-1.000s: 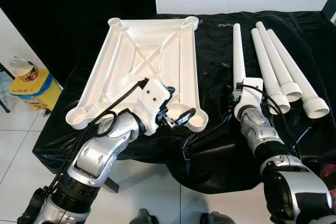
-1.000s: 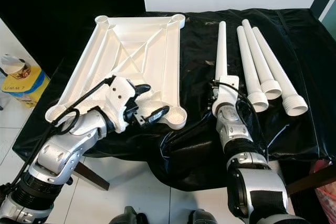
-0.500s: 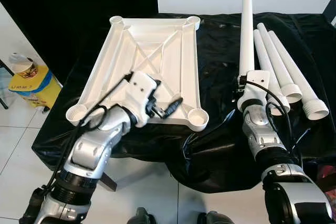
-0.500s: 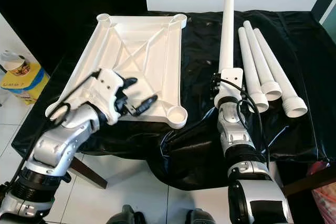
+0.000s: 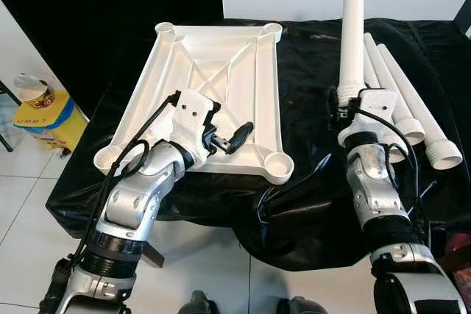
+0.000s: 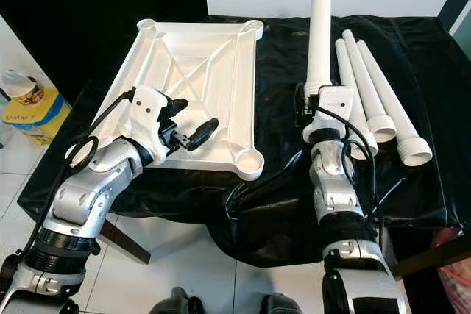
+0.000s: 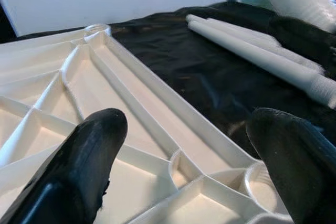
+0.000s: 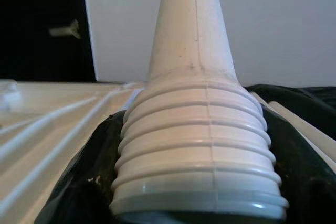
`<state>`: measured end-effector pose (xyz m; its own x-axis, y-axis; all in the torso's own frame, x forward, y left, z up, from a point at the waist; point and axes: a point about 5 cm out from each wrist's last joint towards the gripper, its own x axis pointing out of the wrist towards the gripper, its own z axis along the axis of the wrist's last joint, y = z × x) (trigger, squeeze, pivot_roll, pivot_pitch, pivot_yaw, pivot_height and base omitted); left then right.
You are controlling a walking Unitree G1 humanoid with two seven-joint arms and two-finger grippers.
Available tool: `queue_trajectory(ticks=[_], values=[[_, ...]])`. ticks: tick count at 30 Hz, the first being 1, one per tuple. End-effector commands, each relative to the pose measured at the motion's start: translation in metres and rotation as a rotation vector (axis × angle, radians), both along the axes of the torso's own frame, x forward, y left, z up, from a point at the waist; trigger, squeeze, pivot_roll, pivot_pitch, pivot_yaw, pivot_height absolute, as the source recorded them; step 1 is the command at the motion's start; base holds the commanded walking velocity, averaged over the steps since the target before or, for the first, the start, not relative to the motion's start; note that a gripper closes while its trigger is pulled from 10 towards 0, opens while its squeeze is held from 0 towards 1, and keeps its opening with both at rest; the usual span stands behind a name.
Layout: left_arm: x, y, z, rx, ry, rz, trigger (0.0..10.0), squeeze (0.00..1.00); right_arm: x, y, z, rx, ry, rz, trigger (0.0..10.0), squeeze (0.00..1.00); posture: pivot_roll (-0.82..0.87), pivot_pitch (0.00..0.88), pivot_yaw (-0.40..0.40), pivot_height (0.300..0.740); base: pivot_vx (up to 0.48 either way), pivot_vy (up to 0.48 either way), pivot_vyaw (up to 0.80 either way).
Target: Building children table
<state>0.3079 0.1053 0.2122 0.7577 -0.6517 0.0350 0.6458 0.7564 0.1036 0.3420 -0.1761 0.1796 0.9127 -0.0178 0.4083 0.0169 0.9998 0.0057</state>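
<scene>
The right pincer [image 5: 352, 108] is clenched round the threaded end of one white table leg [image 6: 321, 20], which now slants up and away from it. A second ago that leg lay flat on the black-covered counter [image 5: 309, 182] with the others; half a second ago it was already tipping up. So the pick-up looks done, and the leg is likely ready to be carried across to a socket. In the right wrist view the threaded collar [image 8: 197, 145] sits snug between the black fingers.

The left pincer [image 6: 193, 134] hovers released, fingers [image 7: 89, 161] spread, just over the near edge of the upturned tabletop [image 5: 221, 86]. It has pulled back a little from the near right corner socket [image 5: 277, 163], which lies just beside it, towards the right pincer.

Counted: one tabletop, ribbed underside up, with four corner sockets, all unfilled. Four legs in all: one held, three spare legs [image 5: 412, 115] lying side by side on the counter just beyond and outward of the right pincer, thick ends toward the robot.

Further off, to the outer side of the left pincer, a yellow box [image 5: 44, 119] stands on the tiled floor.
</scene>
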Motion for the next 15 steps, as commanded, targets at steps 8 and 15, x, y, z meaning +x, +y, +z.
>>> queue_trajectory(ticks=[8, 15], values=[[0.007, 0.000, 0.005, -0.065, 0.057, -0.117, 10.0, 0.09, -0.017, 0.014, 0.017, -0.001, -0.140, 0.155, 10.0, 0.00, -0.02, 0.046, 0.026, 0.740, 0.000, 0.000, 0.00], [0.003, -0.014, 0.020, -0.233, 0.119, -0.346, 10.0, 1.00, -0.030, 0.028, 0.018, -0.041, -0.172, 0.277, 10.0, 0.00, -0.04, 0.034, 0.037, 0.740, 0.000, 0.000, 0.00]])
